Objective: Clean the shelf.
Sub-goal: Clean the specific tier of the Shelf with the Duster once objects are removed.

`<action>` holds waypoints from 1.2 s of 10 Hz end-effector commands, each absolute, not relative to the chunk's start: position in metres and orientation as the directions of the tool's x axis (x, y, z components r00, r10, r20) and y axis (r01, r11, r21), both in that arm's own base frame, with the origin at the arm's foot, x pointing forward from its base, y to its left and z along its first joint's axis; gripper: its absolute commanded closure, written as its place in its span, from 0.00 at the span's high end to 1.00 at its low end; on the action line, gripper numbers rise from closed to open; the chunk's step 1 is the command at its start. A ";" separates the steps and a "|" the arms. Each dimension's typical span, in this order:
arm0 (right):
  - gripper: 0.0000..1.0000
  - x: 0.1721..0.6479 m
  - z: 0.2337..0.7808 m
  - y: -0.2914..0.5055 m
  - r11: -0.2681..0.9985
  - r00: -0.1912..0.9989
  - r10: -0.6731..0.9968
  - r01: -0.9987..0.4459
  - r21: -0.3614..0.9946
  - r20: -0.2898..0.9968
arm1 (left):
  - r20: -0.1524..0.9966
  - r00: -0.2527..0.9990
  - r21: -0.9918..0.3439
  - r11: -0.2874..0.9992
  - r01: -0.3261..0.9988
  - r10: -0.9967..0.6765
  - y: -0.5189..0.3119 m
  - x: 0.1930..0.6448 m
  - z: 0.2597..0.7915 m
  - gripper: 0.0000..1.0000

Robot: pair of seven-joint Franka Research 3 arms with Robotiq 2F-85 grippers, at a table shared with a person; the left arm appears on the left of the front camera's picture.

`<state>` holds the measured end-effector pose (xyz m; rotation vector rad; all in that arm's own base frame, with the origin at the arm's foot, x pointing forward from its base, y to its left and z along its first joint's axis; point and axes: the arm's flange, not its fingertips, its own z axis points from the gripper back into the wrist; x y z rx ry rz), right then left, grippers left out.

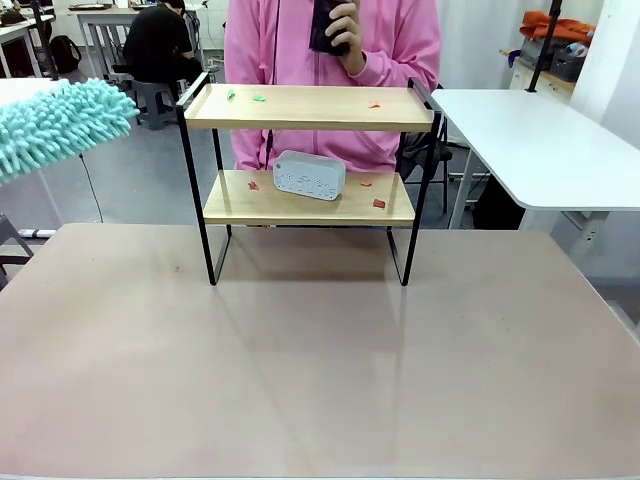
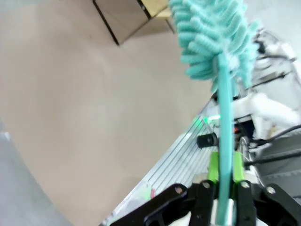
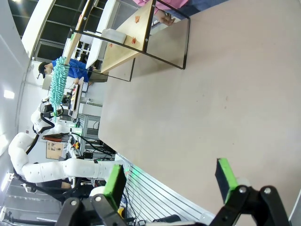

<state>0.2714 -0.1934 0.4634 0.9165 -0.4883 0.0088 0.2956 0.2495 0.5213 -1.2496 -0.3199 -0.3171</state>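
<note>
The shelf [image 1: 310, 150] stands at the far middle of the brown table, with a black frame and two light wooden boards. Small green and red scraps lie on its top board [image 1: 300, 106]. The lower board carries a white box [image 1: 309, 174] and more red scraps [image 1: 379, 203]. A fluffy teal duster [image 1: 55, 122] hovers up and left of the shelf, apart from it. In the left wrist view my left gripper [image 2: 225, 165] is shut on the duster's handle [image 2: 225, 117], with the shelf's leg [image 2: 106, 21] far ahead. My right gripper [image 3: 170, 181] is open over bare table, away from the shelf [image 3: 127, 35].
A person in a pink top [image 1: 330, 50] stands right behind the shelf holding a dark object [image 1: 328, 25]. A white table [image 1: 540, 145] lies at the right rear. The brown table [image 1: 320, 360] spreads wide in front of the shelf.
</note>
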 end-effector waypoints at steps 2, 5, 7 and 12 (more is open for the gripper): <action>1.00 0.272 0.464 -0.193 0.610 0.879 -0.194 -0.240 0.756 0.435 | 0.504 0.864 -0.783 0.418 0.461 -0.009 0.213 0.272 0.630 0.13; 1.00 0.272 0.464 -0.193 0.610 0.879 -0.194 -0.240 0.756 0.435 | 0.590 0.797 -0.600 0.592 0.539 -0.128 0.132 0.279 0.676 0.13; 1.00 0.272 0.464 -0.193 0.610 0.879 -0.194 -0.240 0.756 0.435 | 0.589 0.800 -0.652 0.519 0.553 -0.113 0.158 0.266 0.689 0.13; 1.00 0.272 0.464 -0.193 0.610 0.879 -0.194 -0.240 0.756 0.435 | 0.535 0.842 -0.655 0.597 0.463 -0.066 0.130 0.287 0.686 0.13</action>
